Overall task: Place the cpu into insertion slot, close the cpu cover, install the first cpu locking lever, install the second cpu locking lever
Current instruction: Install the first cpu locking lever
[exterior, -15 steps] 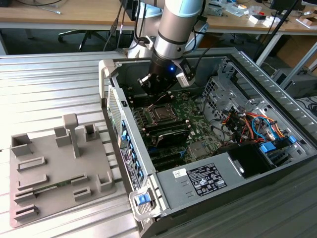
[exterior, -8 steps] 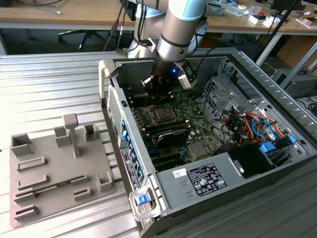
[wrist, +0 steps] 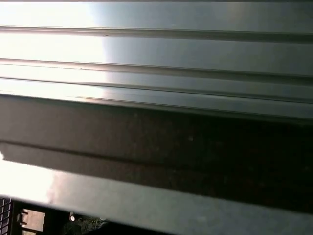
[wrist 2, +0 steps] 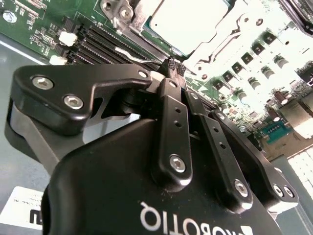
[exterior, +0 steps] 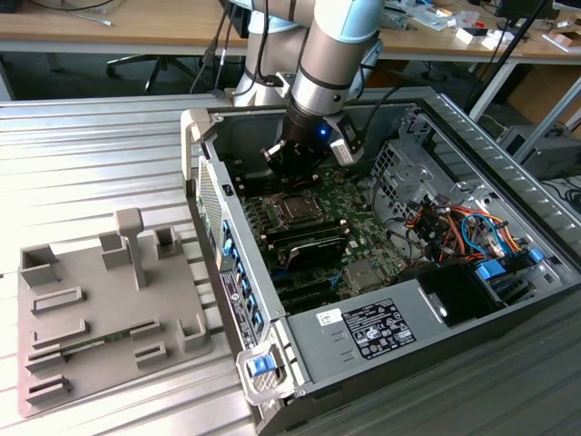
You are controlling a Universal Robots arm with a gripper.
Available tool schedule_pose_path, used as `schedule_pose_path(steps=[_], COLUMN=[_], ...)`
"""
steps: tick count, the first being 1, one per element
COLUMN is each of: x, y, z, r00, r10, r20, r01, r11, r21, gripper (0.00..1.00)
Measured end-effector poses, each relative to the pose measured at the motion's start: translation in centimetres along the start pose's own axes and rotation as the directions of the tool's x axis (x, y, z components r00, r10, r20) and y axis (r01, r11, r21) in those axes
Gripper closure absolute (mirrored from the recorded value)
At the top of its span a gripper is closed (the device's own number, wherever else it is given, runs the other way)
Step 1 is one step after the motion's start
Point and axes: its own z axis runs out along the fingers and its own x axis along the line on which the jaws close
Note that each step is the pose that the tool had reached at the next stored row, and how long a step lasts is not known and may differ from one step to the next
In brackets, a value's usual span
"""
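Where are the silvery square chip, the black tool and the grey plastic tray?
Silvery square chip [wrist 2: 188, 22], second wrist view, metal face.
Black tool [wrist 2: 172, 66], second wrist view, fingertips.
Grey plastic tray [exterior: 86, 350], exterior view, flat base.

So I count one open computer case on the ribbed metal table, with one green circuit board inside and one chip sitting in its one socket. Next to the case there's one grey holder tray, and I've got my one gripper with two fingers.
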Motion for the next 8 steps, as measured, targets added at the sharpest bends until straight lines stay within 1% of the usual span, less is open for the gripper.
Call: schedule_pose_path(steps=[8], x=[-0.5], y=[-0.06], z=[0.25], r00=[1.0], r10=[0.0], r20=[-0.0021], r01=[0.0], r11=[1.0], r21=[-0.0003], gripper=[0.89])
